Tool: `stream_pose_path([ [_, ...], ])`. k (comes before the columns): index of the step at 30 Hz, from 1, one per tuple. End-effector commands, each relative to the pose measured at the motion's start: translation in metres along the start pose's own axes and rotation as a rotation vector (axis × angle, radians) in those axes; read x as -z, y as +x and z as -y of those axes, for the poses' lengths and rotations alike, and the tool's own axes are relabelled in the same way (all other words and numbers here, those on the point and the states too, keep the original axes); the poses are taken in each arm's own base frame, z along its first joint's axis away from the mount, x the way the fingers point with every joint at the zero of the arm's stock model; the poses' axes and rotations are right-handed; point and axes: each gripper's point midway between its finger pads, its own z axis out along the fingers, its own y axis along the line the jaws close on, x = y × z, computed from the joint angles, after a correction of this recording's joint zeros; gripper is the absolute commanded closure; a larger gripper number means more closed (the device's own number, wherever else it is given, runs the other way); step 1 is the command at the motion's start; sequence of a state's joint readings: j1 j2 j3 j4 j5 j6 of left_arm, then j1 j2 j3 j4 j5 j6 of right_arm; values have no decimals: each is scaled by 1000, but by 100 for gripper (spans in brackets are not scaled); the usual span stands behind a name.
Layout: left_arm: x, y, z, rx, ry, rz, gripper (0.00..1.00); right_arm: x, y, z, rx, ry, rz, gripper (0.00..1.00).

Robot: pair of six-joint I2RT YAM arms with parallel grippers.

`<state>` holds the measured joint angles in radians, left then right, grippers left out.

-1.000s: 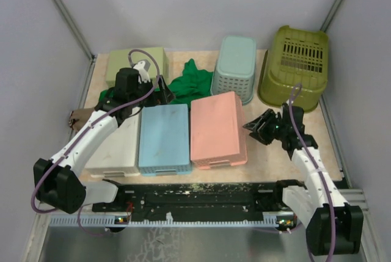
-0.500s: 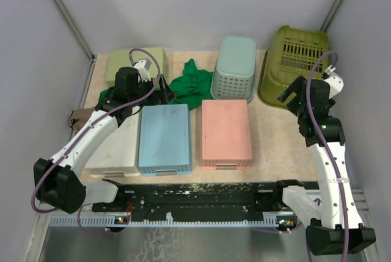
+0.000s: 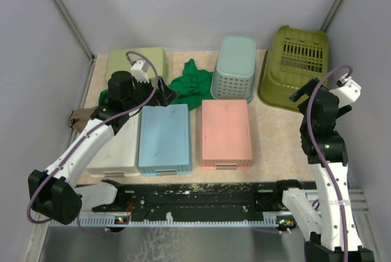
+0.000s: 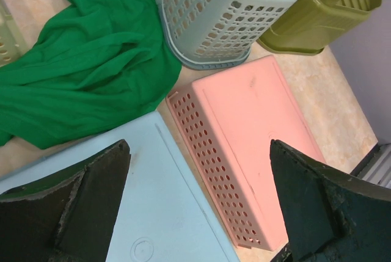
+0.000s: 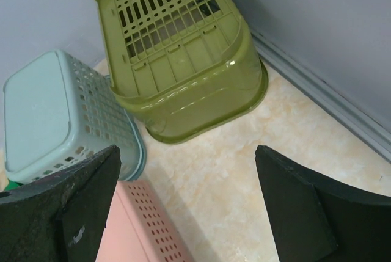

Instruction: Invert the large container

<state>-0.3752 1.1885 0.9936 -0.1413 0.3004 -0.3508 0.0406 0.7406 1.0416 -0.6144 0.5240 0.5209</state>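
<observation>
Right wrist view: the right gripper (image 5: 186, 152) has its jaws spread wide with nothing between them, raised over bare table (image 5: 244, 176). At 12 o'clock of the fingers stands the large container (image 5: 183, 60), slotted bottom up and rim down on the table, apart from the gripper. Its 3 o'clock edge lies near the wall rail (image 5: 324, 91), leaving only a narrow strip of table. Its 9 o'clock edge is just beside the teal mesh basket (image 5: 55, 115), likewise inverted; whether the two touch cannot be told.

Top external view: the large container (image 3: 293, 66) fills the table's 1 o'clock corner, with the right gripper (image 3: 303, 95) near its 5 o'clock corner. Open table runs from the container's near rim toward 6 o'clock, bounded at 9 o'clock by the pink container (image 3: 226, 131).

The left gripper (image 3: 164, 96), also released and empty, hovers toward 10 o'clock by the green cloth (image 3: 189, 85) and the far edge of the blue container (image 3: 164, 137). The white container (image 3: 116, 146) lies at the blue one's 9 o'clock, and the light-green tray (image 3: 137, 63) sits in the 11 o'clock corner.
</observation>
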Motion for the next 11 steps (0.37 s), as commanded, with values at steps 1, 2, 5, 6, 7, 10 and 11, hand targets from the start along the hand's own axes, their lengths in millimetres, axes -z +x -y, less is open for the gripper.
stream_pose_path([
  [1,6,-16,22,-62,110,67,0,2,-20,4,-8,5,99,9],
  [2,7,-17,24,-67,118,72,0,2,-20,4,-9,3,103,9],
  [5,9,-18,25,-75,129,90,0,1,-22,-1,-1,-20,111,8],
  [6,9,-17,26,-76,131,92,0,0,-22,-2,1,-23,110,8],
  [7,10,-18,27,-76,137,93,0,0,-23,-2,-2,-22,111,8],
  [10,11,-17,30,-79,155,92,0,-3,-22,-4,3,-20,102,8],
  [11,11,-17,31,-81,160,93,0,-3,-22,-5,3,-20,98,8],
])
